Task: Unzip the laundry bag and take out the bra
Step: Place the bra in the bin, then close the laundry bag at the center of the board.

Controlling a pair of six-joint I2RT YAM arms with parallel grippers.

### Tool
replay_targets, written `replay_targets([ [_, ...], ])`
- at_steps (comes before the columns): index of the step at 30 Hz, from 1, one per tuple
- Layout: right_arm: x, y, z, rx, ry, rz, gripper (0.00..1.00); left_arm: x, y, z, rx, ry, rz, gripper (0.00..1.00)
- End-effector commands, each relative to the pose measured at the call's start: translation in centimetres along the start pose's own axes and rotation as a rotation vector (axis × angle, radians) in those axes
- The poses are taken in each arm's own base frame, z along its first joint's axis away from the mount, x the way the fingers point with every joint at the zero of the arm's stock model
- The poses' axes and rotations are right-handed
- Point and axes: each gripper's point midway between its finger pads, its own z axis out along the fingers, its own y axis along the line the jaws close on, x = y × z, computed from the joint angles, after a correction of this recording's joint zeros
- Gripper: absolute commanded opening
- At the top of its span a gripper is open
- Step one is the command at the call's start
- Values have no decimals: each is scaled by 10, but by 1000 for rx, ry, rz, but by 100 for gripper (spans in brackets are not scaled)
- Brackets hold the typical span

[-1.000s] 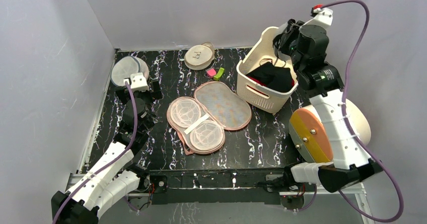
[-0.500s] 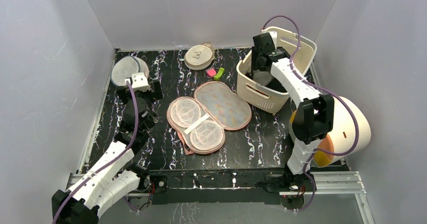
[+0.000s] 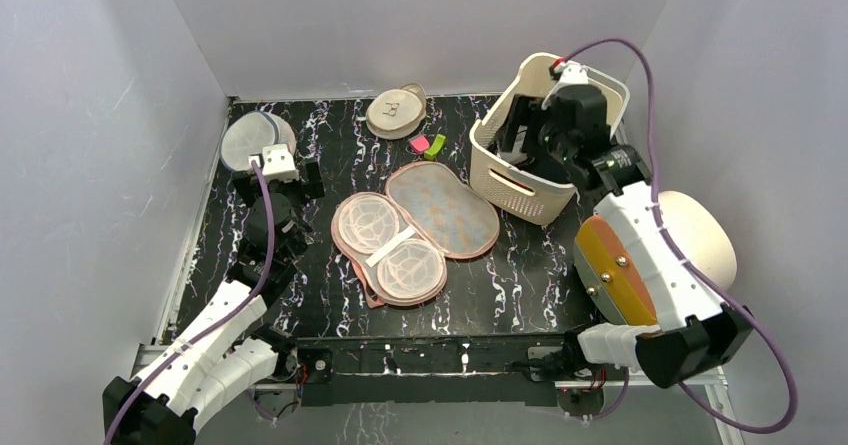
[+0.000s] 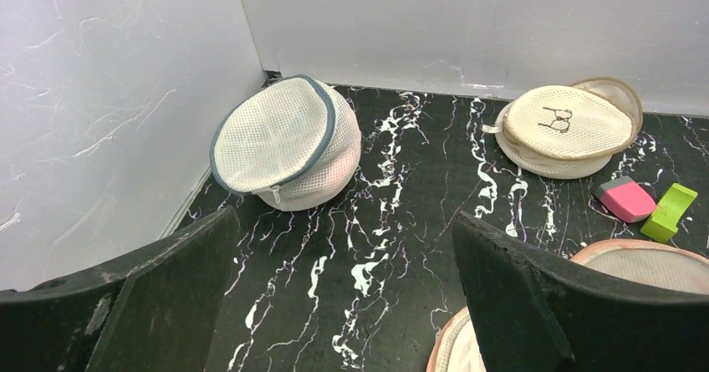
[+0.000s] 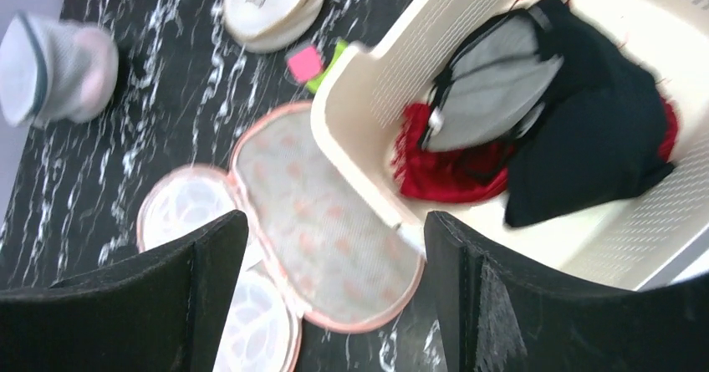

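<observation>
**Bag open on the table, bra in the basket**

From the top, the bag [image 3: 415, 230] is seen lying unzipped and spread flat in the middle of the table [image 3: 520, 275]. Its two halves are laid side by side. The basket [image 3: 500, 175] is set just beside it, to the right and further back. The right gripper [image 3: 540, 130] is held over the basket. The left gripper [image 3: 278, 180] is held high by the grey-white pouch [image 3: 255, 137], well apart from the bag.

From the left wrist, the left gripper [image 4: 343, 288] is seen with its fingers wide apart, and nothing is held between them. The grey-white pouch [image 4: 284, 142] is seen ahead, by the wall. The beige pouch [image 4: 568, 121] is seen to the right, and a bit of the bag [image 4: 652, 263] shows at the bottom.

From the right wrist, the right gripper [image 5: 334, 297] is seen spread apart and empty. The bra [image 5: 493, 84] is seen inside the basket [image 5: 376, 79], laid on black clothes [image 5: 594, 138] and a red cloth [image 5: 443, 171]. The bag [image 5: 326, 205] is seen open below the basket.
</observation>
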Motion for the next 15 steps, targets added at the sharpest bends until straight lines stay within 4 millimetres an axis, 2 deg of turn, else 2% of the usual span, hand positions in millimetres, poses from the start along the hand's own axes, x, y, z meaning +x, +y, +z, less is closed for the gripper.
replay_targets([
  [1, 44, 48, -9, -150, 61, -16, 76, -11, -1, 1, 4, -23, -38, 98],
  [5, 102, 94, -20, -207, 152, -49, 76, -10, -2, 2, 7, -15, -34, 98],
  [8, 147, 112, -20, -203, 204, -79, 76, -10, -3, 2, 8, -13, -33, 98],
  [10, 170, 103, -13, -139, 225, -93, 76, -9, -2, 2, 7, -13, -33, 98],
  [12, 183, 78, -3, -6, 224, -99, 74, -9, -3, 2, 10, -11, -31, 98],
  [15, 192, 41, 3, 167, 175, -99, 68, -8, -4, 2, 15, -6, -30, 98],
])
